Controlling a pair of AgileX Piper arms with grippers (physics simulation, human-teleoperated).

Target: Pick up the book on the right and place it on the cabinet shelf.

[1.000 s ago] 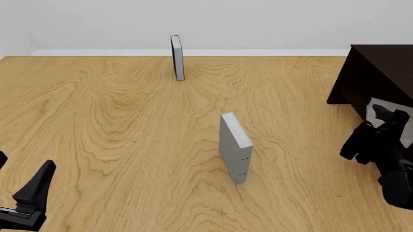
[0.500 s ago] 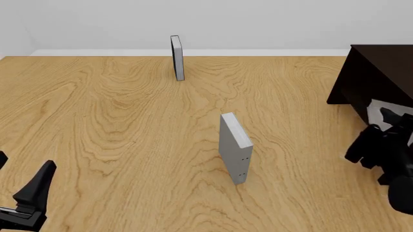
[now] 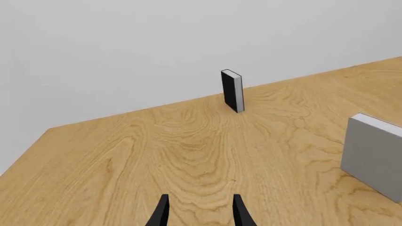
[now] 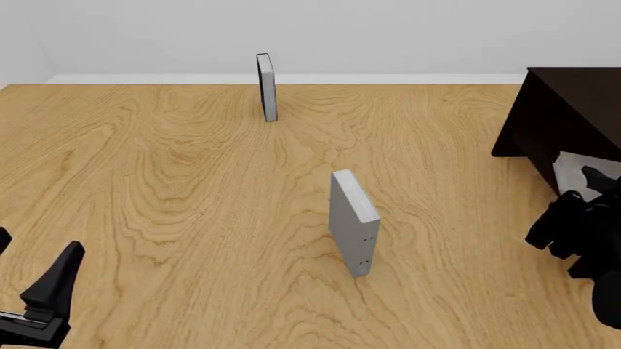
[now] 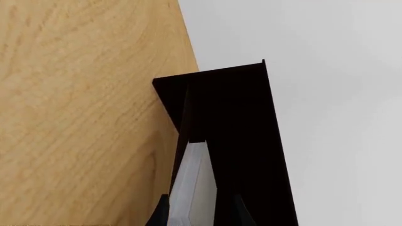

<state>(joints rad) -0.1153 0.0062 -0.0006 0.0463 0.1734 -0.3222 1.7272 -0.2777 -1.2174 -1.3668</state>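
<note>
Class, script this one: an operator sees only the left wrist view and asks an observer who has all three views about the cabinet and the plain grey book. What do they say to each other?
Operator: I see a thin book and a grey book standing on the table, but no cabinet. Where is it?
Observer: The front view shows the dark cabinet on the table's right side.
Operator: And the plain book?
Observer: The right wrist view shows the plain book between the fingers of the right claw, pointing toward the cabinet. I cannot tell whether it has reached the shelf.
</note>
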